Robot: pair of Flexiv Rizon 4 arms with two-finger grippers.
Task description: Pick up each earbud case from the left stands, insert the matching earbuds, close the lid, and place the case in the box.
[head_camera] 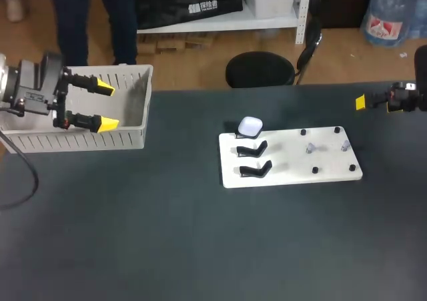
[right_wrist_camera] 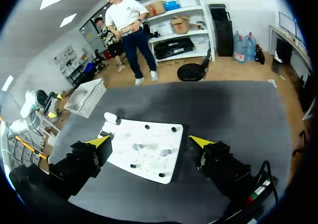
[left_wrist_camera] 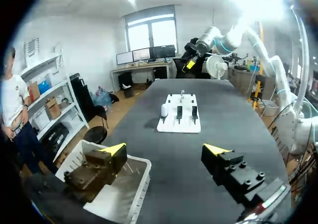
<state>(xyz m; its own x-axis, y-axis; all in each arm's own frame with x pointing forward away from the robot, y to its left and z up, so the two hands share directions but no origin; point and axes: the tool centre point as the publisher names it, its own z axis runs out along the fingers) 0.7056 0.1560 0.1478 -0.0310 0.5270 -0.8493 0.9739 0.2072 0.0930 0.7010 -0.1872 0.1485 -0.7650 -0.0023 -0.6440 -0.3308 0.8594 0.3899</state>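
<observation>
A white earbud case (head_camera: pixel 250 126) sits on the farthest of three black stands at the left end of a white board (head_camera: pixel 290 174); the other two stands (head_camera: pixel 253 159) are bare. Two small earbuds (head_camera: pixel 310 147) stand on the board's right half. My left gripper (head_camera: pixel 107 105) hovers open over the grey box (head_camera: pixel 130 139), with nothing between its fingers. In the left wrist view the gripper (left_wrist_camera: pixel 165 149) is far from the board (left_wrist_camera: pixel 179 127) and case (left_wrist_camera: pixel 164 110). My right gripper (right_wrist_camera: pixel 149 141) stands open above the bare tabletop, beyond the board's right end, with the earbuds (right_wrist_camera: pixel 136 146) between its fingers' lines and the case (right_wrist_camera: pixel 112 117) ahead.
The box (left_wrist_camera: pixel 141 177) stands at the table's far left corner and looks empty inside. Several black pegs (head_camera: pixel 303 133) dot the board's right half. The dark tabletop (head_camera: pixel 167 234) runs wide in front of the board.
</observation>
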